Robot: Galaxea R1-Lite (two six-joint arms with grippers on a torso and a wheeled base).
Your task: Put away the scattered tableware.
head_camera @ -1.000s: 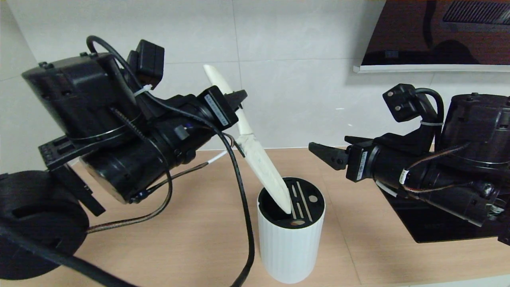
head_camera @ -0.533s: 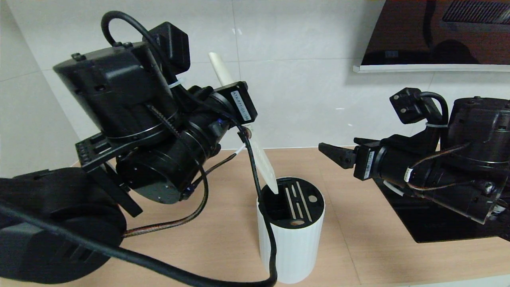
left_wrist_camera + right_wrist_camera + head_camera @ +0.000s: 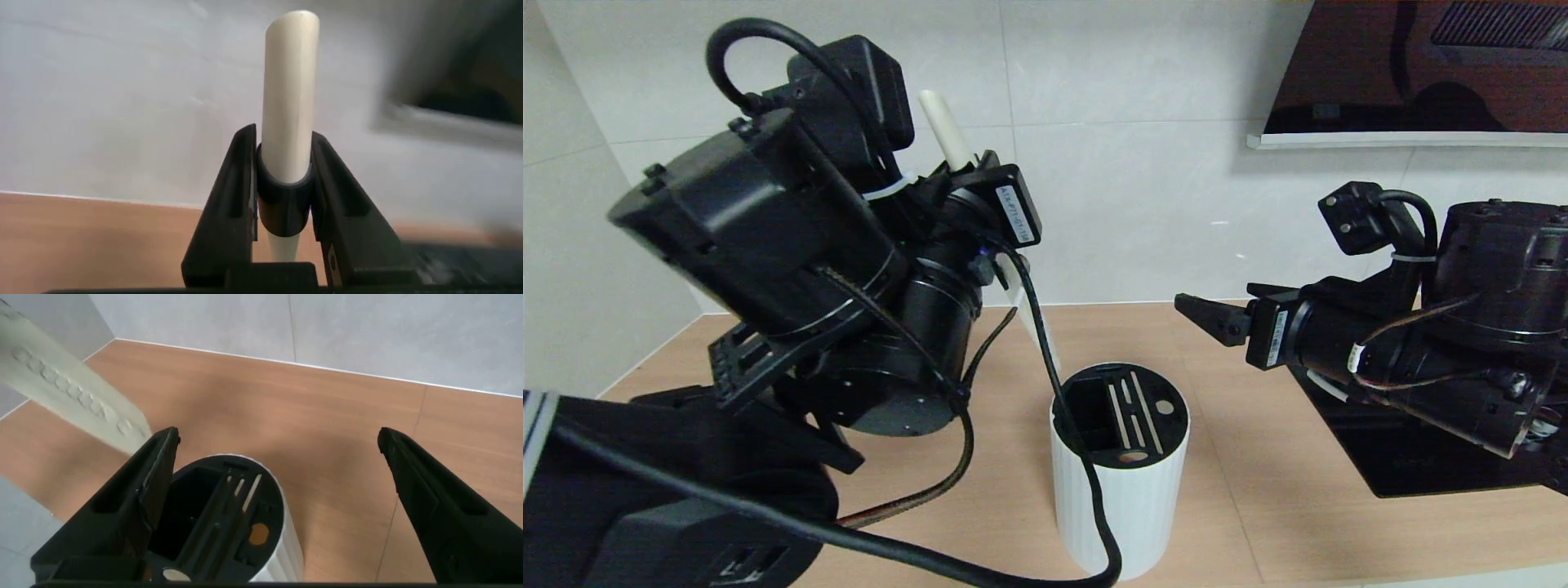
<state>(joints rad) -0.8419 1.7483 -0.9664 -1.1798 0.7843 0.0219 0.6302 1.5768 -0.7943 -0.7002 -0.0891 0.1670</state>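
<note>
Knife (image 3: 288, 86) pinched at handle in left hand (image 3: 284, 137), blade below, near holder (image 3: 1119, 490); looks light, stiff, slick, brittle. Right hand (image 3: 276, 439) spread, empty.

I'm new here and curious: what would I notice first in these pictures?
The left gripper is shut on a cream knife held high, its blade slanting down toward the white holder on the wooden counter. The right gripper hangs open near the holder, on its right.
</note>
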